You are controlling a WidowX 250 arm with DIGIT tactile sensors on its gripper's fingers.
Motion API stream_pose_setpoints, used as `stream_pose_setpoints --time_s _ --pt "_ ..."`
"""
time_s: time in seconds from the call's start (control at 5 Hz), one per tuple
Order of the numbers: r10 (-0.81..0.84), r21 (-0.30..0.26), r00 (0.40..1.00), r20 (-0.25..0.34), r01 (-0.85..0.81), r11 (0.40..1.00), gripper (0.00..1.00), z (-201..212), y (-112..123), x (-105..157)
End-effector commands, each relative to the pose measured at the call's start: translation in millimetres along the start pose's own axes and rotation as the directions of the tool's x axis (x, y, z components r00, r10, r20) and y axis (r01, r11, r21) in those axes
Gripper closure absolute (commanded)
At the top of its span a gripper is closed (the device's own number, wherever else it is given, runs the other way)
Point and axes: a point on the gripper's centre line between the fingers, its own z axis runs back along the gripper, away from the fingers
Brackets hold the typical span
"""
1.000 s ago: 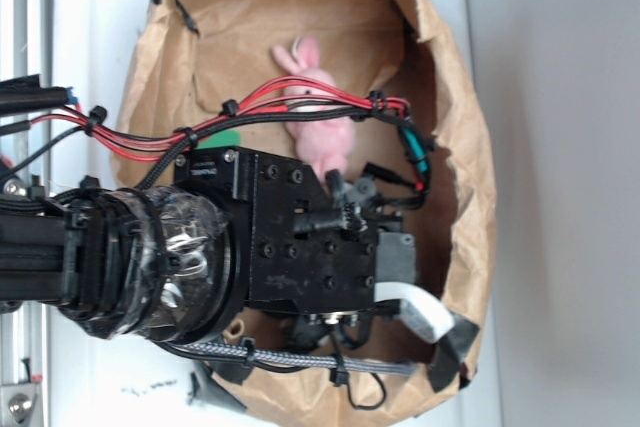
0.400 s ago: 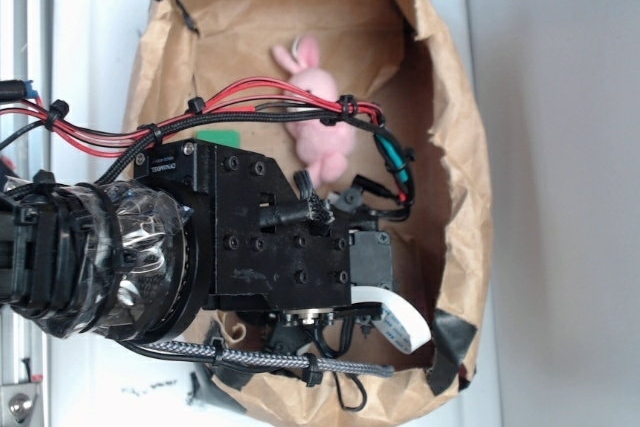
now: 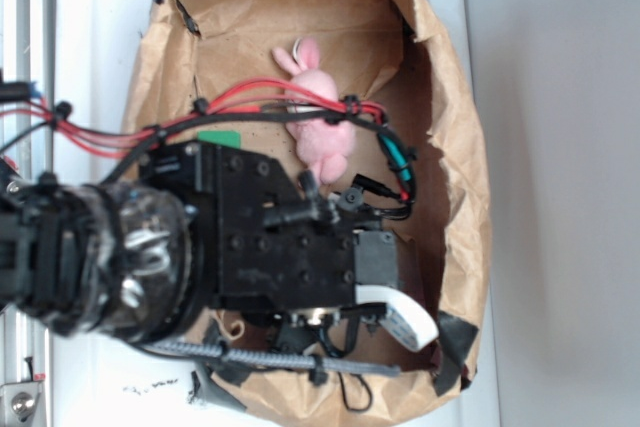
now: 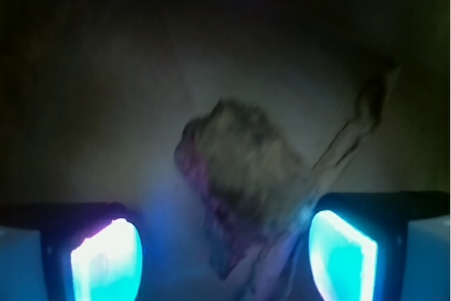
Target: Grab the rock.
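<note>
In the wrist view the rock (image 4: pixel 243 174), a lumpy brownish stone, lies on the dark bag floor between my two glowing cyan pads (image 4: pixel 106 262). My gripper (image 4: pixel 225 259) stands open around its lower end; the right pad (image 4: pixel 342 252) is close to the rock, the left one well apart from it. In the exterior view the rock is hidden under the black arm and gripper body (image 3: pixel 290 247), which reaches down into the brown paper bag (image 3: pixel 465 177).
A pink plush bunny (image 3: pixel 320 117) lies on the bag floor just beyond the arm. A flat green block (image 3: pixel 220 137) peeks out beside the red and black cables (image 3: pixel 250 107). The bag's crumpled walls stand close on all sides.
The arm has shifted left and slightly down in the exterior view, uncovering more of the bunny and the green block.
</note>
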Motion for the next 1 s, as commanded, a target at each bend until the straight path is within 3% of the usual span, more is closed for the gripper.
stream_pose_setpoints --time_s 0.0,0.8 --pt "0.018 0.032 0.999 0.033 -0.019 0.999 0.00 -1 2 34" --pt "-0.029 0.022 1.000 0.008 0.029 0.999 0.00 3 -1 15"
